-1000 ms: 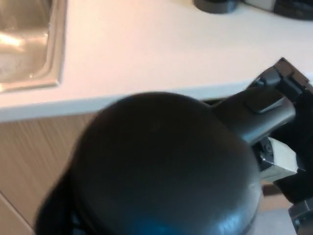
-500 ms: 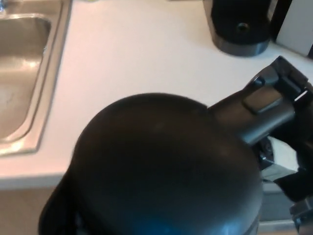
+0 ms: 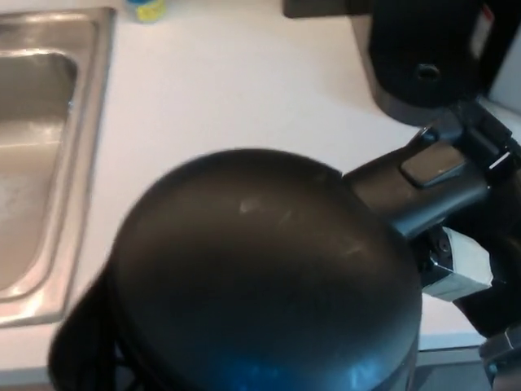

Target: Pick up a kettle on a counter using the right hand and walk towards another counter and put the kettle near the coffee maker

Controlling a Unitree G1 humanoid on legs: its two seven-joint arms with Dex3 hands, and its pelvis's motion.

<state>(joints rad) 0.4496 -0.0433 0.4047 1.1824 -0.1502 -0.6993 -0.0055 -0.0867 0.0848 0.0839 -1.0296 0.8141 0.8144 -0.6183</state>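
A black kettle [image 3: 260,277] fills the lower middle of the head view, seen from above, held over the white counter [image 3: 228,90]. My right hand [image 3: 476,236] is shut on the kettle's handle [image 3: 423,183] at the right edge. The black coffee maker [image 3: 427,57] stands on the counter at the top right, just beyond the handle. Whether the kettle's base touches the counter is hidden by its own body. My left hand does not show.
A steel sink [image 3: 41,155] is set into the counter at the left. A small yellow and blue object [image 3: 146,10] sits at the back edge. The counter's front edge [image 3: 456,330] runs along the bottom right.
The camera has moved forward: the counter, sink and coffee maker have slid down the picture and closer. The kettle stays in my right hand, now over the counter instead of in front of it.
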